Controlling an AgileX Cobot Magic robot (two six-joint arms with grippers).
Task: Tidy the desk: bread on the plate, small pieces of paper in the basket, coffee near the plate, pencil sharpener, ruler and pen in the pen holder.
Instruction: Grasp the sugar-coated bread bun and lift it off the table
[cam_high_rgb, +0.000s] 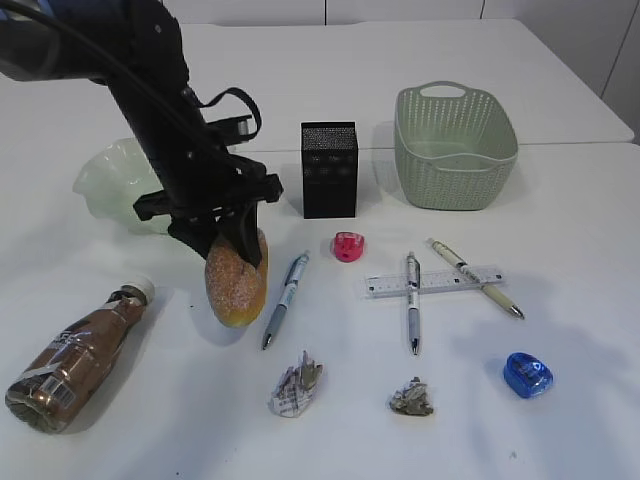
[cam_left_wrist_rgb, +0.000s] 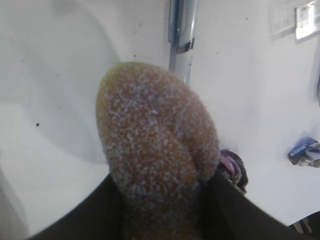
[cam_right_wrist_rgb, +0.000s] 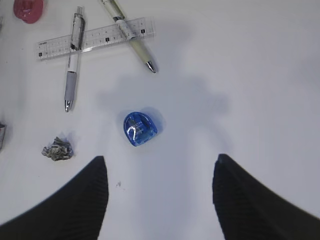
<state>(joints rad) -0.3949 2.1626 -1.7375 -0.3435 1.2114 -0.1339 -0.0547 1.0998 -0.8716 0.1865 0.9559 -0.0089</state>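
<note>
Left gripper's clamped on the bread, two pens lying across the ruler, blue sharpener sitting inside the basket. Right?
Not quite. The blue sharpener lies on the desk, in front of the ruler, not in the basket; the exterior view shows it. The left gripper does grip the bread, and two pens cross the ruler.

Bare desk (cam_high_rgb: 560, 210) right of the ruler (cam_high_rgb: 434, 282); pen holder (cam_high_rgb: 329, 170) between plate (cam_high_rgb: 115, 178) and basket (cam_high_rgb: 455, 147).

Black jaws clamp the bread (cam_left_wrist_rgb: 156, 145) (sugar-speckled) above the desk (cam_left_wrist_rgb: 55, 100).
</note>
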